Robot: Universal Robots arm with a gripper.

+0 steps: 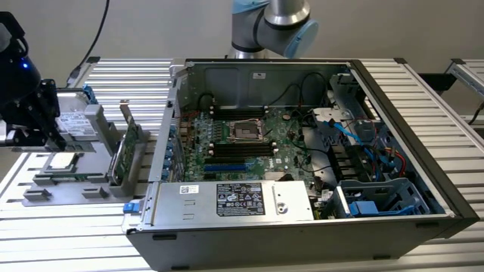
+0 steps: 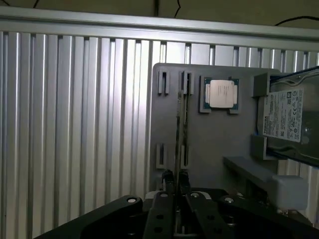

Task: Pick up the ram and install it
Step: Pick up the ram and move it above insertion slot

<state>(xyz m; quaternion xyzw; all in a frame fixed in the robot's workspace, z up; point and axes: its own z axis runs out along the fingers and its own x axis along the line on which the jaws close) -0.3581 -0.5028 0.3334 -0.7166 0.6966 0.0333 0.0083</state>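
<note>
The ram (image 2: pixel 178 129) shows edge-on in the wrist view as a thin upright stick, running from between my fingertips out over the grey holder tray (image 2: pixel 164 119). My gripper (image 2: pixel 176 175) is shut on it, one black finger pressed on each side. It sits between the tray's two rows of slots rather than in line with either. In the exterior view my gripper (image 1: pixel 34 141) hangs over the grey tray (image 1: pixel 38 195) at that view's far left, well apart from the open computer case (image 1: pixel 397 107). The motherboard (image 1: pixel 261 144) with its dark memory slots (image 1: pixel 242 150) lies inside the case.
On the tray sit a processor chip (image 2: pixel 221 93), a silver hard drive (image 2: pixel 286 114) and an upright green expansion card (image 1: pixel 124 150). Inside the case are a power supply box (image 1: pixel 234 201), blue cables (image 1: pixel 355 130) and a drive cage (image 1: pixel 386 198). The ribbed aluminium table (image 2: pixel 75 124) surrounds everything.
</note>
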